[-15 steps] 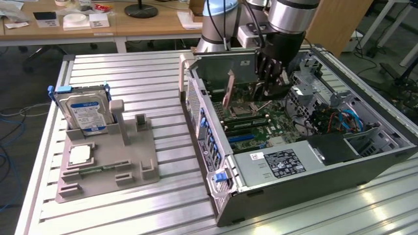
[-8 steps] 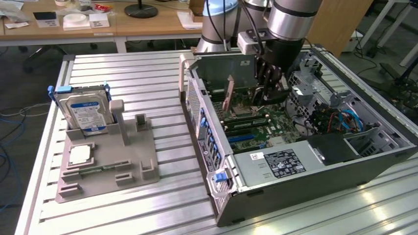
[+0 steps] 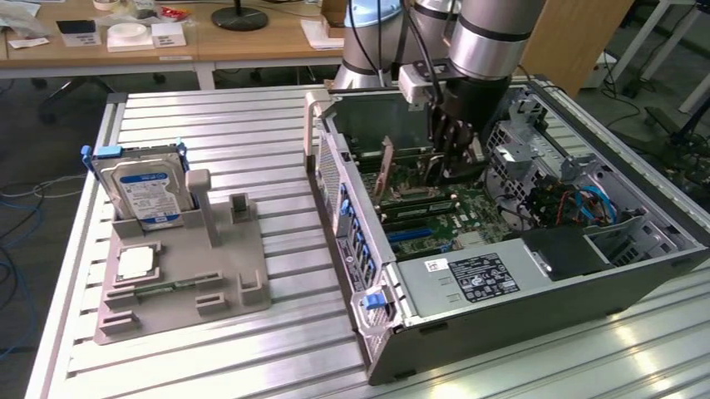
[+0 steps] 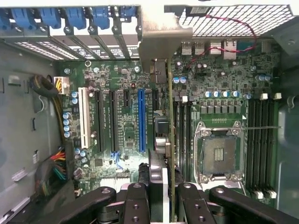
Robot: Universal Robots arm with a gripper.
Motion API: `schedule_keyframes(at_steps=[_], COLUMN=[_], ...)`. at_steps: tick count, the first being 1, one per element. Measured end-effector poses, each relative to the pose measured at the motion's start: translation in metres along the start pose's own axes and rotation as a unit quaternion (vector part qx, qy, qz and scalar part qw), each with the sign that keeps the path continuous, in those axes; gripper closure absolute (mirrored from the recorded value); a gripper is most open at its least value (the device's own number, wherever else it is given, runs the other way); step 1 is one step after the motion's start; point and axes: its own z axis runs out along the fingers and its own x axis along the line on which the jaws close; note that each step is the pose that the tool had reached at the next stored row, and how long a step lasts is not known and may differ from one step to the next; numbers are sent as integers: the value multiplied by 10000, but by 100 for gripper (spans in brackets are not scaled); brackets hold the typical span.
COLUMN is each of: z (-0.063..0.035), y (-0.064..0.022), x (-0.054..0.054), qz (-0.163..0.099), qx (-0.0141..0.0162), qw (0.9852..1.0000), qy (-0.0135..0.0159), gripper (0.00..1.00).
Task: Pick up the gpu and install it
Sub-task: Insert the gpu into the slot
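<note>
- Holding the thin tan-brown gpu card (image 4: 171, 140) edge-on, the black gripper (image 4: 164, 196) has its jaws clamped on it.
- Pickup done; the gpu stands over the green motherboard (image 4: 121, 112), seating unconfirmed.

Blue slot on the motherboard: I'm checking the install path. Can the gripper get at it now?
Probably yes. The gripper, holding the gpu, hangs inside the open case, and the blue slot beside the card lies bare, with no cable across it.

Silver-grey cylindrical arm (image 3: 488, 37) with black joint band, small white box, black claw (image 3: 453, 166) with bolted links.
</note>
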Motion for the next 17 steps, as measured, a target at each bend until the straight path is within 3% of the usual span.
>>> schedule_keyframes(at_steps=[12, 17], z=[200, 204], y=[31, 32], x=[39, 39], qz=[0, 1], qx=[-11, -11], qw=[10000, 10000], qy=[0, 1], gripper=[72, 72])
